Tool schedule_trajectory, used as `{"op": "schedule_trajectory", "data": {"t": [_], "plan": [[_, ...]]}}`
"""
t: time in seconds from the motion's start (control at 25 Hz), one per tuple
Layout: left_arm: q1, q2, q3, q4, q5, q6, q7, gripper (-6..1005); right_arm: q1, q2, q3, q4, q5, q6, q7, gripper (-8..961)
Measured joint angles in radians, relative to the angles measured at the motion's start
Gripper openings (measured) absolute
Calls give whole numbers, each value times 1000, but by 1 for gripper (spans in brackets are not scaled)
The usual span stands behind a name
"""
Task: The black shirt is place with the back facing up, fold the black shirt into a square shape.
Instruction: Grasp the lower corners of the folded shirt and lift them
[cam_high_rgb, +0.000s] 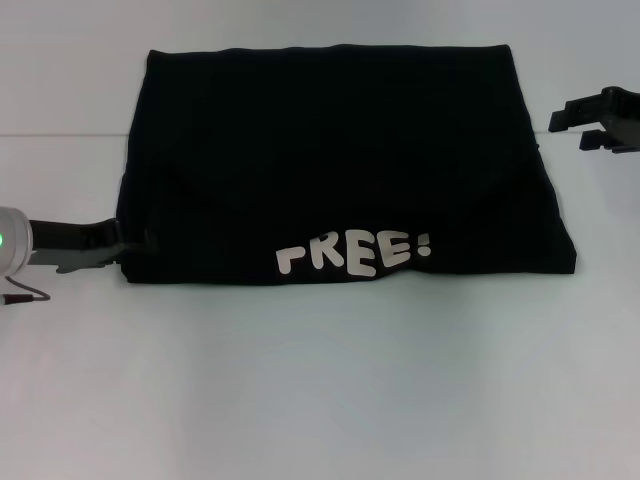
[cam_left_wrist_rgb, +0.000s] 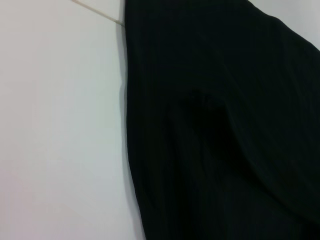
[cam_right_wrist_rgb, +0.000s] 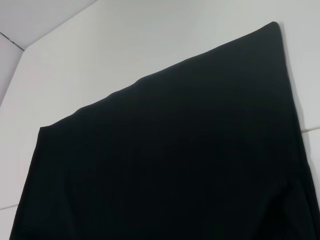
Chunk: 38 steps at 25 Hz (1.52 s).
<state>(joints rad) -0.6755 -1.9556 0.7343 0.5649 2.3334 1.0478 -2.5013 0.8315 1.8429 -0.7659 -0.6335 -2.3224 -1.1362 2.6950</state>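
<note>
The black shirt (cam_high_rgb: 340, 160) lies folded into a flat rectangle on the white table (cam_high_rgb: 320, 400). White "FREE!" lettering (cam_high_rgb: 355, 255) shows along its near edge. My left gripper (cam_high_rgb: 125, 245) is low at the shirt's near left corner, touching its edge. My right gripper (cam_high_rgb: 568, 132) is open and empty, raised beside the shirt's far right side, apart from it. The left wrist view shows the shirt's (cam_left_wrist_rgb: 225, 125) left edge with a soft crease. The right wrist view shows the shirt's (cam_right_wrist_rgb: 175, 160) smooth top and far edge.
A thin cable (cam_high_rgb: 25, 295) hangs from my left arm. Bare white table surface runs in front of the shirt and on both sides of it.
</note>
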Motion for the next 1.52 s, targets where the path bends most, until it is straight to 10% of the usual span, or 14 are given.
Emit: {"op": "schedule_trajectory", "data": {"t": [0.68, 1.2, 1.52], "plan": [[-5, -1, 40, 1, 0, 23, -6, 423, -3, 2, -7, 0, 1, -10, -23, 595], [-6, 19, 2, 35, -13, 128, 0, 35, -55, -14, -5, -6, -91, -155, -126, 594], [-15, 11, 0, 44, -13, 119, -6, 35, -97, 45, -2, -2, -134, -62, -220, 594]]}}
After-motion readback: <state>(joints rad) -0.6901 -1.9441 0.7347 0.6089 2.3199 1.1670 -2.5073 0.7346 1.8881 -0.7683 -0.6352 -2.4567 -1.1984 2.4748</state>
